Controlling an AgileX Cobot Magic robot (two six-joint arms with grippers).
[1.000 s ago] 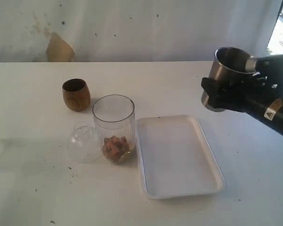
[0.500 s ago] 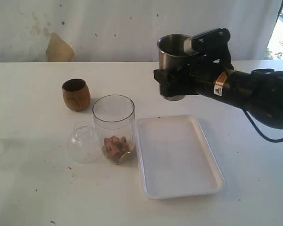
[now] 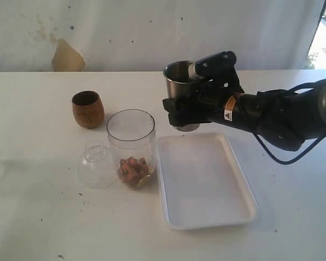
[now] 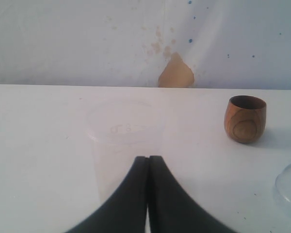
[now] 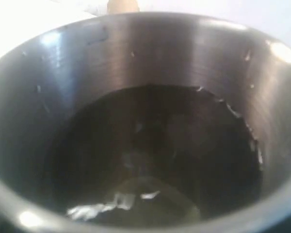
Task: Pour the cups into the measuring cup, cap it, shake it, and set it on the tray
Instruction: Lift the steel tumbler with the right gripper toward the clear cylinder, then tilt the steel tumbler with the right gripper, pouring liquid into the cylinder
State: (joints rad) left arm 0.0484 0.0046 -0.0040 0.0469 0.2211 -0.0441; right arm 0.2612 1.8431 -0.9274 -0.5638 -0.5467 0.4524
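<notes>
Near the tray (image 3: 206, 209), right pincer (image 3: 183, 111) clasping steel tumbler (image 3: 176, 87), contents indistinct, left pincer (image 4: 148, 167) closed empty, frosted cup (image 4: 121, 141) faint

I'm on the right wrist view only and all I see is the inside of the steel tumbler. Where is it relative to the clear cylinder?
Observer: In the exterior view the steel tumbler, roughly upright in the right gripper, hangs to the right of the clear cylinder, not over its mouth.
Operator: Anything in the cylinder?
Observer: Brown chunks at the bottom.
Operator: Where's the cap?
Observer: The clear dome stands on the table beside the cylinder, on its left.
</notes>
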